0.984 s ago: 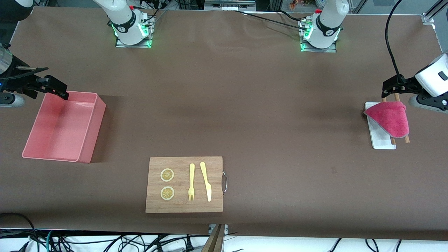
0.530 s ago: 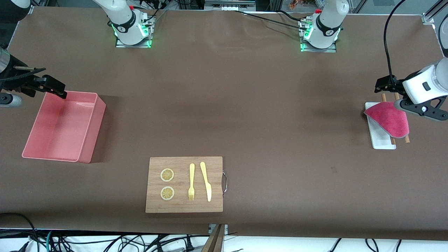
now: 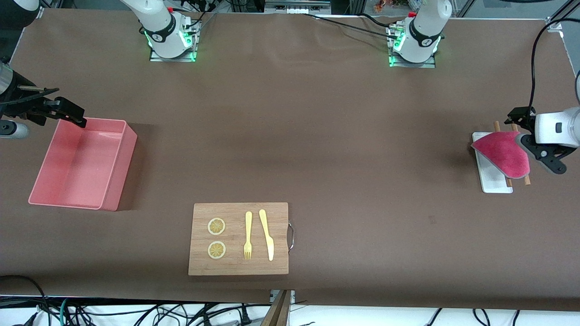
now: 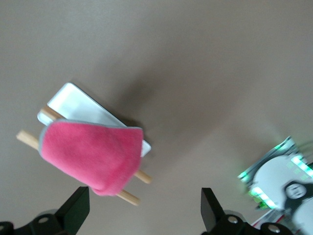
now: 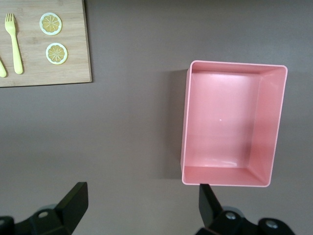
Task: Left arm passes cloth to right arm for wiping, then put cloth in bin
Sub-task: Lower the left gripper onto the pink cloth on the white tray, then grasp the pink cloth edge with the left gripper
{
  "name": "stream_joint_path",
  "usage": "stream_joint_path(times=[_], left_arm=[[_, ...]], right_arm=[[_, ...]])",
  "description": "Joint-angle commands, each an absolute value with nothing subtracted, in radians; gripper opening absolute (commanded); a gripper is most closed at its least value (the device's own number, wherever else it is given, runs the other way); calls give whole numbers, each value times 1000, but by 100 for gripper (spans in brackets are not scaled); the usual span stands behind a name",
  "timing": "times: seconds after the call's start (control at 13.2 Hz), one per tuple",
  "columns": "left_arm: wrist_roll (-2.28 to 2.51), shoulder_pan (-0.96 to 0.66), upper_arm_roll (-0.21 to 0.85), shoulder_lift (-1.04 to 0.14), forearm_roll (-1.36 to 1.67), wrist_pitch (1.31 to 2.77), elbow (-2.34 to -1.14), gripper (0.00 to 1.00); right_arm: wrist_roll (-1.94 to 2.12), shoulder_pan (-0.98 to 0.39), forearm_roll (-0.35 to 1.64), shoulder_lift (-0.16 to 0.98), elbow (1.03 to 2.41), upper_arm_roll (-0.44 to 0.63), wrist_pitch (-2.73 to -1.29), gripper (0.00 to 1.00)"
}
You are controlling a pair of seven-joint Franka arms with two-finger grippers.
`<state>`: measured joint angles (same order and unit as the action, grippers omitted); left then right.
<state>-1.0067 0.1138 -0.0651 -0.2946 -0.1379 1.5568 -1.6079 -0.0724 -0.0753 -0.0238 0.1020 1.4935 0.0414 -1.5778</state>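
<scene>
Bare table between bin (image 3: pixel 84 164) and cutting board (image 3: pixel 239 238).

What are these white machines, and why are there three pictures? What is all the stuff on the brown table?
They are two robot arms bolted to a table. Each ends in a gripper, a hand with two fingers.

The big picture comes from a camera high up, facing the robots. The other two come from small cameras on the arms' wrists, looking down past the fingers.

The left gripper is open, over the table beside the cloth, a fluffy pink towel. The cloth lies on two wooden sticks across a flat white tray. Nothing is held.

The right gripper is open too, waiting by the pink bin, where the cloth should go last.

Nearest the big camera lies a wooden board with a yellow fork, a yellow knife and two lemon slices.
</scene>
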Motion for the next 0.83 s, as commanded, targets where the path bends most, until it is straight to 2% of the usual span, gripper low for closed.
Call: stream_joint_path(times=[0.0, 0.38, 0.61, 0.76], left_arm=[[-1265, 156, -61, -347, -158, 1713, -1656, 100], [-1399, 173, -61, -356, -302, 2090, -1822, 100], [-1408, 201, -61, -380, -321, 2180, -1855, 100], [-1428, 210, -61, -406, -337, 2218, -1855, 87]], right_arm=[[-74, -75, -49, 97, 1491, 37, -1568, 100], [-60, -77, -49, 103, 1491, 37, -1568, 100], [-57, -77, -41, 91, 1489, 35, -1525, 100], [-58, -83, -41, 86, 1489, 20, -1471, 100]])
